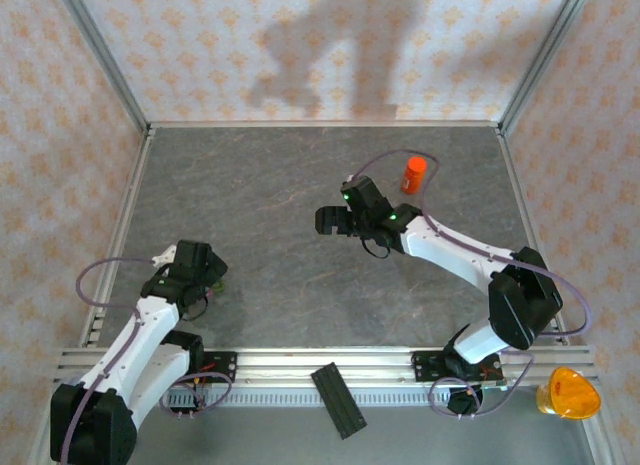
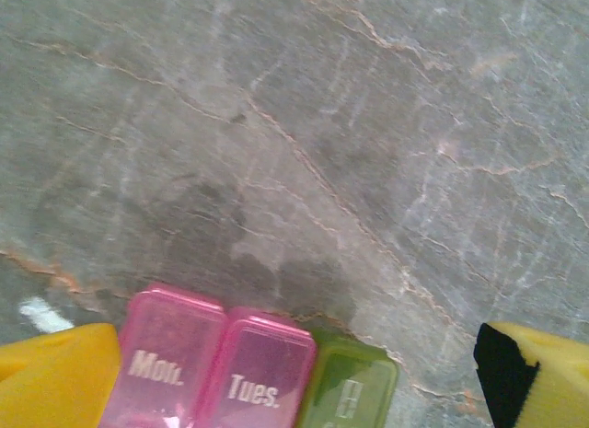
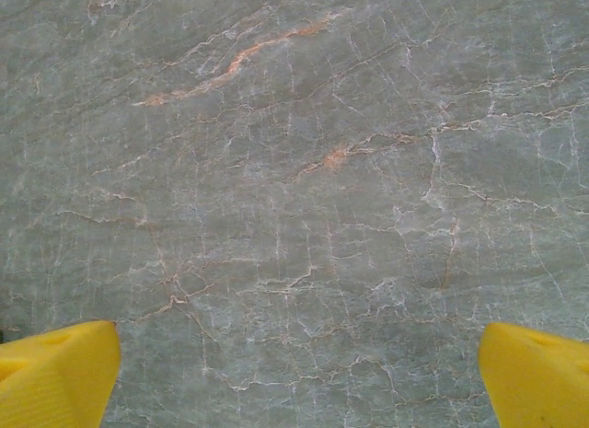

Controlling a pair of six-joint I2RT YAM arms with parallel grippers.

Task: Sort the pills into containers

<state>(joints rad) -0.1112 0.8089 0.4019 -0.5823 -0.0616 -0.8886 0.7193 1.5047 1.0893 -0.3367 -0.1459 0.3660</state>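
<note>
Left hand (image 1: 200,270) sits low over the near-left part of the grey marbled surface (image 1: 280,185), fingers spread wide, gripping nothing. From its wrist camera the two yellow fingertips (image 2: 55,377) stand at the bottom corners of the view, the right one carrying a black patch on its inner face. Between them, at the bottom edge, lie the containers (image 2: 262,368): a row of joined small boxes resting on the surface, two translucent pink ones lettered "Mon." and "Tues.", and a green one touching the "Tues." box on its right, its label too blurred to read. Lids look closed. The "Mon." box is just beside the left fingertip; whether they touch, cannot tell. The green box is well apart from the right fingertip. A small white fleck lies on the surface left of the pink boxes. Right hand (image 1: 335,222) reaches out over the middle of the surface, also spread wide and holding nothing; its wrist view has yellow fingertips (image 3: 55,373) at both lower corners with bare veined stone between. An orange bottle (image 1: 414,173) with a red cap stands upright at the far right, near the right arm's wrist but apart from it. A black flat strip (image 1: 338,399) lies tilted across the near rail between the arm bases.
</note>
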